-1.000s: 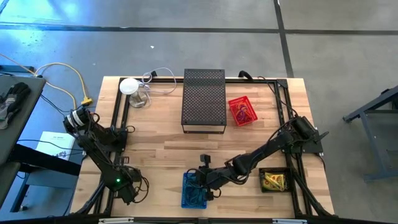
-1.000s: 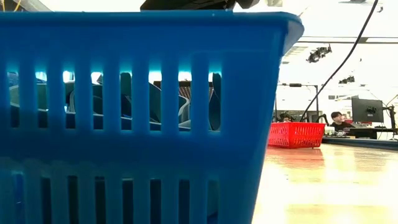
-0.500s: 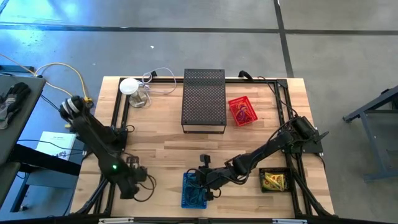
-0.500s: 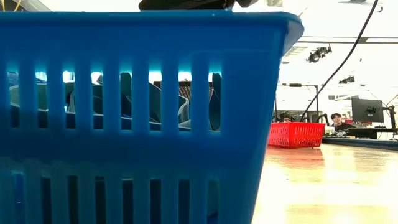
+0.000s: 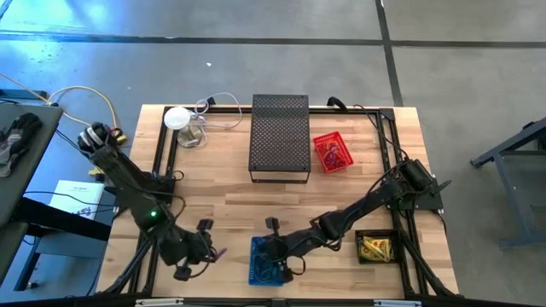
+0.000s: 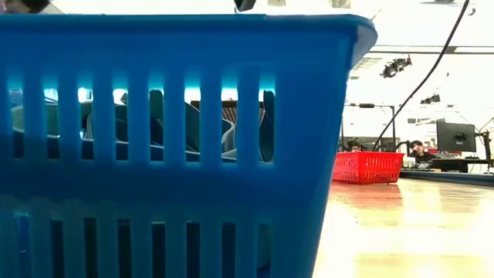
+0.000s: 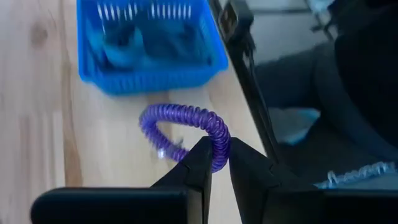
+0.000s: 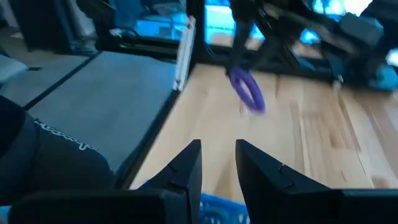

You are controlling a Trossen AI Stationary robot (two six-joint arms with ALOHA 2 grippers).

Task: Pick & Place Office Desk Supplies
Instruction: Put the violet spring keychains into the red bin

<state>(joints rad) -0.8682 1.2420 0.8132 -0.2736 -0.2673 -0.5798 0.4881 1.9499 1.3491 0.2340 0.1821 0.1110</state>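
Overhead, left hand (image 5: 203, 253) low near the front edge of the tabletop (image 5: 222, 192), pinching a purple coil loop (image 5: 219, 254) that pokes out toward the blue basket (image 5: 266, 261) just beside it; basket the nearer target for this arm, lying off the hand's tip toward the middle. Right hand (image 5: 275, 236) stretched flat across from the far side, hanging over the same basket's rear rim, arm long and low; red basket (image 5: 332, 152) and black mesh box (image 5: 279, 136) close together at the back, a dark tray (image 5: 374, 247) of yellow packets near the right arm's base. At tabletop height, mostly the blue basket wall (image 6: 177, 139) filling the frame, pale blue shapes inside, no hand clearly told. From the left wrist, fingers (image 7: 202, 163) pressed on the purple coil loop (image 7: 186, 127), its arc bowing toward the blue basket (image 7: 152, 46) straight ahead, loop's plane steep over the wood. From the right wrist, fingers (image 8: 186, 165) slightly parted on nothing, the purple loop (image 8: 247, 88) dangling ahead from the other arm. Likely next: carry over the rim, then release.
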